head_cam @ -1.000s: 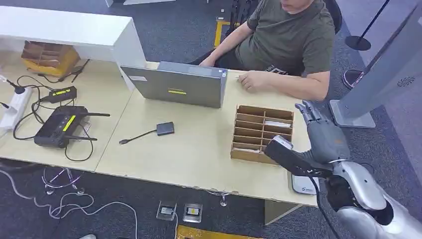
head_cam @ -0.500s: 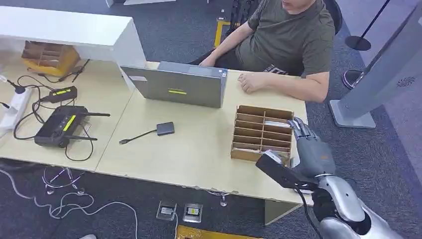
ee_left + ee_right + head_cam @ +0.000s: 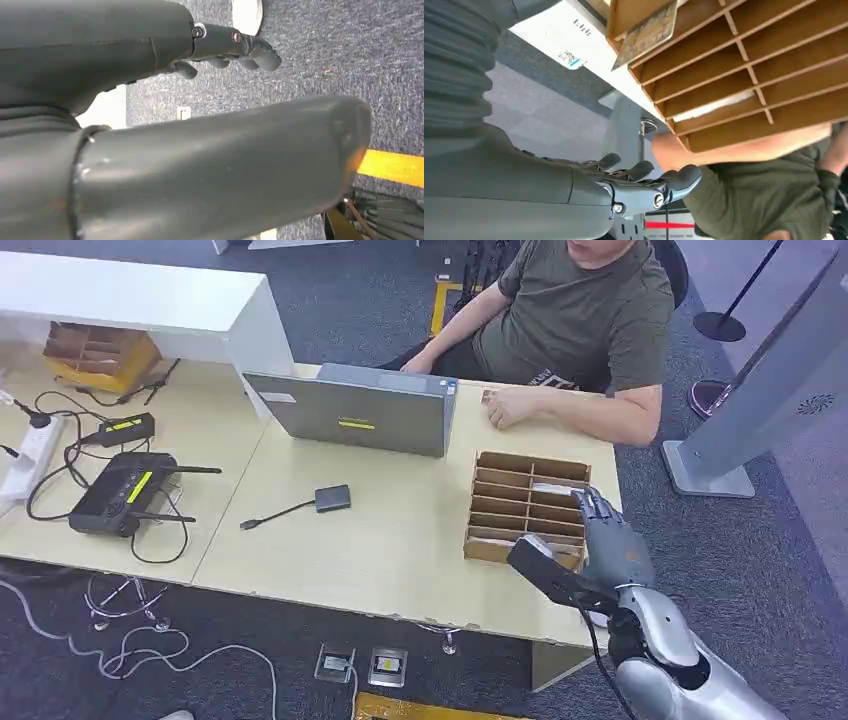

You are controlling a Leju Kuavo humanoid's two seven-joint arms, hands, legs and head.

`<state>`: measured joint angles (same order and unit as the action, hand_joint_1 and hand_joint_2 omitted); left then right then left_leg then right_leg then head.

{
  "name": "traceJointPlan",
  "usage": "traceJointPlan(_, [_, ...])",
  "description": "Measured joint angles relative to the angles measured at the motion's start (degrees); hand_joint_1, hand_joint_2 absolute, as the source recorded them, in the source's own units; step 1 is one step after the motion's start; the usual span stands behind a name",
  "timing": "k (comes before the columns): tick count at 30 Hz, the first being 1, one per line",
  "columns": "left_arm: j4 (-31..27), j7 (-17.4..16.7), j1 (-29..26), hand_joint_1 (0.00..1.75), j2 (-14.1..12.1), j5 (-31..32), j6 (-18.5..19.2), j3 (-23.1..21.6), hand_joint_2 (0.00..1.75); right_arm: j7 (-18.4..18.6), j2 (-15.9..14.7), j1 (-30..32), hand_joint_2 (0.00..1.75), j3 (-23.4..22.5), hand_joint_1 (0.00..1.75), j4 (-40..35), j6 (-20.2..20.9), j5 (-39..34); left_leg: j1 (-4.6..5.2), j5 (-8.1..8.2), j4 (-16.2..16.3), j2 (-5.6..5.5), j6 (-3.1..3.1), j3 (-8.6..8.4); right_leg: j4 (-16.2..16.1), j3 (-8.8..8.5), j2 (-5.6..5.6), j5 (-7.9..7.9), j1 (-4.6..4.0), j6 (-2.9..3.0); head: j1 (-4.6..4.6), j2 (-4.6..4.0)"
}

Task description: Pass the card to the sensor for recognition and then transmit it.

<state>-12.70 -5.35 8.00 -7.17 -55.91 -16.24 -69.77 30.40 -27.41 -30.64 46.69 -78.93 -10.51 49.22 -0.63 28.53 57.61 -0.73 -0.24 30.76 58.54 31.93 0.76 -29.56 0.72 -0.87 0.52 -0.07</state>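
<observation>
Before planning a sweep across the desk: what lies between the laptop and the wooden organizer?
Bare tabletop in the head view, between laptop and wooden organizer.

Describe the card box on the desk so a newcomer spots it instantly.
On the light wooden desk, look right of the grey laptop, by the right hand. The brown slotted box sits there: the only divided cardboard tray on this desk section.

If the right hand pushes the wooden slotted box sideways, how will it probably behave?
The wooden slotted box looks low, wide and flat on the table, so it would probably slide, not tip. Its thin dividers suggest light weight. The card in a near slot may shift.
</observation>
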Motion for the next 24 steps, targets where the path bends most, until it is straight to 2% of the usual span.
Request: traceJointPlan(24, [0.0, -0.24, 0.05, 0.0, -0.28, 0.48, 0.09, 0.0, 0.0, 0.13, 0.57, 0.41, 1.75, -0.13, 0.0, 5.55, -1.53, 1.03, 0.0, 0.0, 0.0, 0.01, 0.0, -0.02, 0.0, 0.01, -0.04, 0.0, 0.0, 0.0, 0.0, 0.0])
